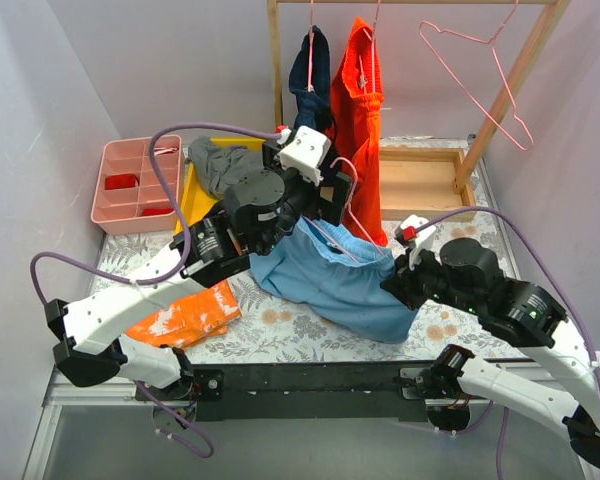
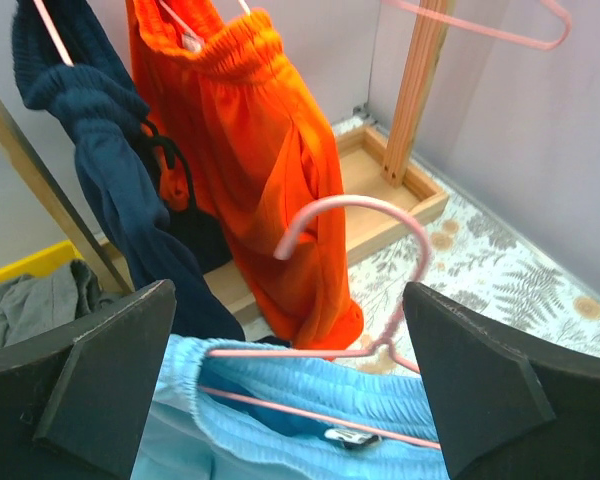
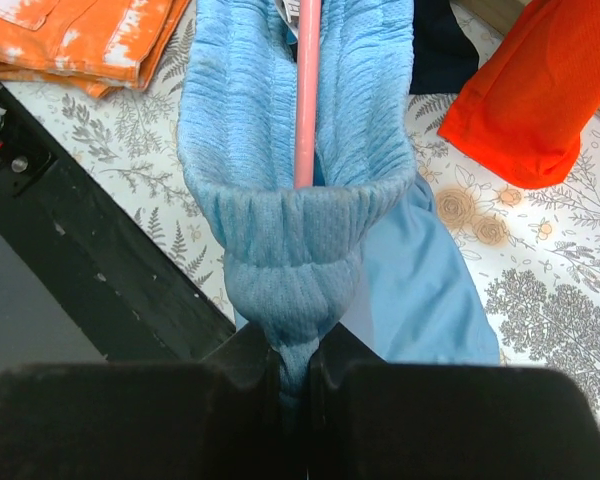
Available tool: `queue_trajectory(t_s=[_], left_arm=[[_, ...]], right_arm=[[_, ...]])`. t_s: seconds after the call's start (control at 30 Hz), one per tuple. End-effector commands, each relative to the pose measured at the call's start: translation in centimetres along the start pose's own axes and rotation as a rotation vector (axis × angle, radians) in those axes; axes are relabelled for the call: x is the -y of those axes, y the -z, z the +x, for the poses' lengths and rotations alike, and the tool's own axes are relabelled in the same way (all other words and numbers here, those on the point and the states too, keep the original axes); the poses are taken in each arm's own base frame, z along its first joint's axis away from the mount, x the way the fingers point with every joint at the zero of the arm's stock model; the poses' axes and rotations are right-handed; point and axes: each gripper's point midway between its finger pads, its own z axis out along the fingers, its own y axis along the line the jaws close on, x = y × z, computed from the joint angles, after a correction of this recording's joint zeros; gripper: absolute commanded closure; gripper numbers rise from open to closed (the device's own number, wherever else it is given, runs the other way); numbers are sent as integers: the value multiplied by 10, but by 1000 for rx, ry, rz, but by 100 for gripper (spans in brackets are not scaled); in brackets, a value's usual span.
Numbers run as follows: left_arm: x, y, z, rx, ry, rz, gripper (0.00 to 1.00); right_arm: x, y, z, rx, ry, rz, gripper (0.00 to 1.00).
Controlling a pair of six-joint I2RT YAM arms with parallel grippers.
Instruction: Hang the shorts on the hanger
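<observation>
Shorts (image 1: pixel 330 280) are being found mid-table (image 1: pixel 290 325), lower hem nearing the black rail (image 1: pixel 310 378) at near edge; orange-red shorts (image 1: pixel 365 130) are hanging just behind, rack base (image 1: pixel 420 185) is sitting rear-R, and bare floral top is being seen open to R and front. R gripper (image 3: pixel 295 355) is being seen pinched tight on the bunched waistband, w/ hanger (image 3: pixel 306 100) bar running inside the waistband. L gripper (image 2: pixel 290 340) is being seen spread wide, hanger hook standing btwn its fingers (image 2: pixel 110 370), no contact visible.

Hanging orange shorts (image 2: pixel 250 150), navy shorts (image 2: pixel 100 170) crowd behind hanger (image 2: pixel 355 200) hook; bare desk (image 2: pixel 520 290) right of rack post (image 2: pixel 420 90).
</observation>
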Motion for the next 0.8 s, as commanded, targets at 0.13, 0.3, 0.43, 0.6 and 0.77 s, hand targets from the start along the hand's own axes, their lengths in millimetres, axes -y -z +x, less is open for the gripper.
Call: queue_trajectory(t_s=[0.13,0.3,0.43,0.6,0.77], left_arm=[[-25,36,-66,182,105,-31,2],[-28,40,-69,198,110,-34,2],[-25,36,-64,186,106,-33,2],[-22,32,-58,176,108,-27,2],[-18,28,-54,164,106,-17,2]], right_arm=[[-2,64,-37,141,-24,7,99],[4,87,-38,163,-64,48,99],[6,105,-36,177,-98,64,99],[11,131,-39,233,-133,91,99],[15,150,-40,278,-154,106,99]])
